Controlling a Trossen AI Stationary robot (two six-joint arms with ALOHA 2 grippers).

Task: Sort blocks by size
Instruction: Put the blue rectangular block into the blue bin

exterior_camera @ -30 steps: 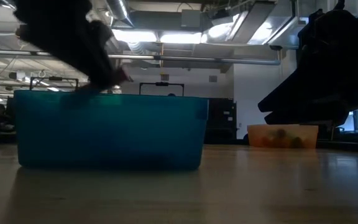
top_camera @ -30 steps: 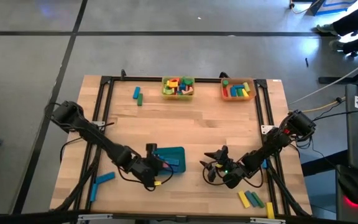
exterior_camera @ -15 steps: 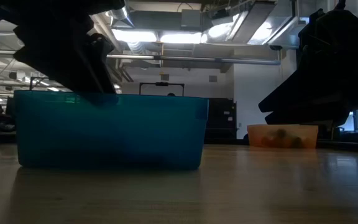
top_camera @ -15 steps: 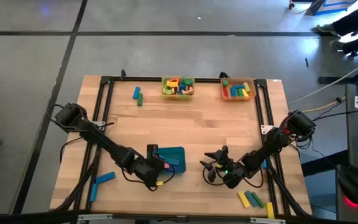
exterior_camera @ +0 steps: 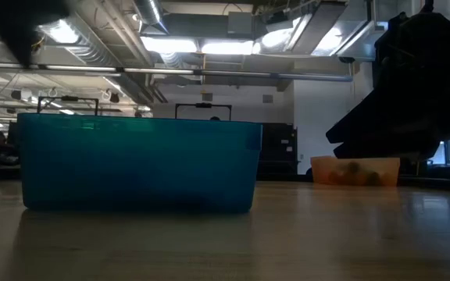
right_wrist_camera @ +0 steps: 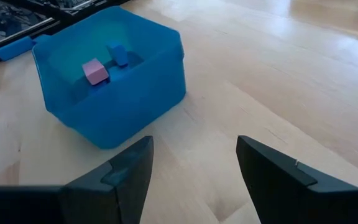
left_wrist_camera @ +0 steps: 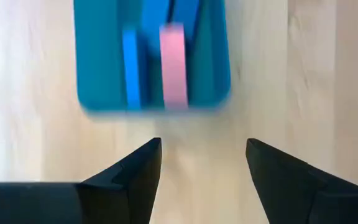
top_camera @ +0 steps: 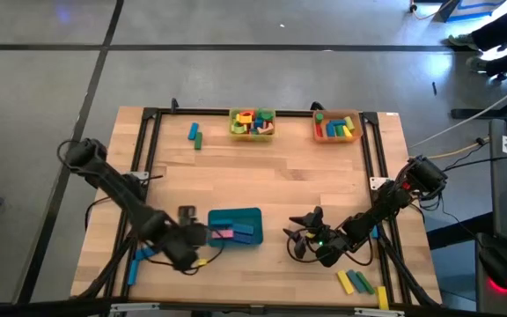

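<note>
The teal tray (top_camera: pixel 236 227) stands near the table's front, left of centre. It holds a pink bar (left_wrist_camera: pixel 174 65) and blue bars (left_wrist_camera: pixel 130 68), which lie flat on its floor. My left gripper (left_wrist_camera: pixel 204 146) hovers open and empty just left of the tray (top_camera: pixel 196 236), pointing steeply down. Right of the tray my right gripper (top_camera: pixel 296 239) waits low, open and empty, and faces the tray (right_wrist_camera: pixel 114 81). Loose blocks lie on the table: blue bars (top_camera: pixel 148 253) near my left gripper, and yellow and green bars (top_camera: pixel 356 282) at the front right.
At the far edge stand a yellow tray (top_camera: pixel 252 123) and an orange tray (top_camera: pixel 337 126), both with several blocks in them. A blue and a green bar (top_camera: pixel 195 135) lie at the far left. Bare wood spreads across the table's middle. A black frame rail (top_camera: pixel 148 141) runs along the table's sides.
My left gripper has drawn back from above the teal tray toward the table's left edge, rising and tipping more steeply down. The pink bar that was at its fingertips now lies in the tray. My right arm has kept still.
</note>
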